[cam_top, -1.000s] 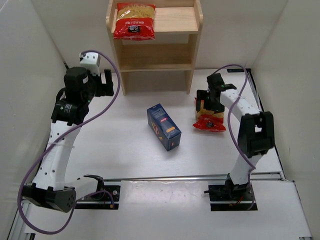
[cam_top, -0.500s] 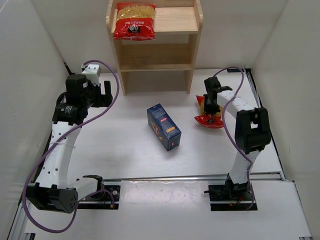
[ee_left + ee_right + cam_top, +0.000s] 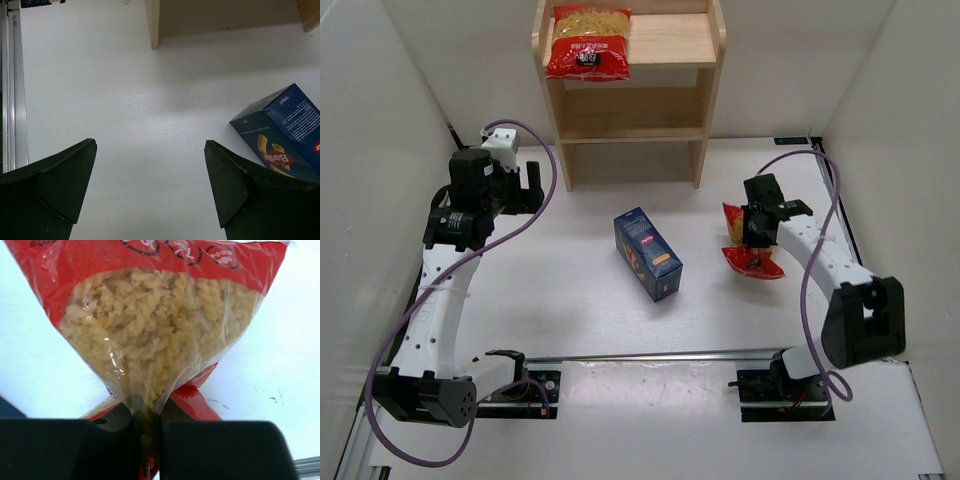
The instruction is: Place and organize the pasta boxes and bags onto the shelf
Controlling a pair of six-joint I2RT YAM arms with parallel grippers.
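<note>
One red pasta bag (image 3: 588, 43) lies on the top tier of the light wood shelf (image 3: 712, 45) at the back. A second red bag (image 3: 751, 257) with a clear window of yellow pasta (image 3: 160, 335) hangs pinched in my right gripper (image 3: 758, 222), lifted off the table at the right; the jaws are shut on its middle (image 3: 148, 440). The dark blue pasta box (image 3: 647, 253) lies flat at the table's centre, and its corner shows in the left wrist view (image 3: 280, 135). My left gripper (image 3: 150, 185) hovers open over bare table at the left, well left of the box.
White walls close in the table on the left, right and back. A metal rail (image 3: 700, 354) runs along the near edge by the arm bases. The shelf's lower tier (image 3: 632, 112) holds nothing. A shelf leg (image 3: 152, 22) shows ahead of the left gripper.
My right gripper closed on the red bag, then lifted and carried it slightly right and toward the front. The left arm shifted a little and stayed open.
</note>
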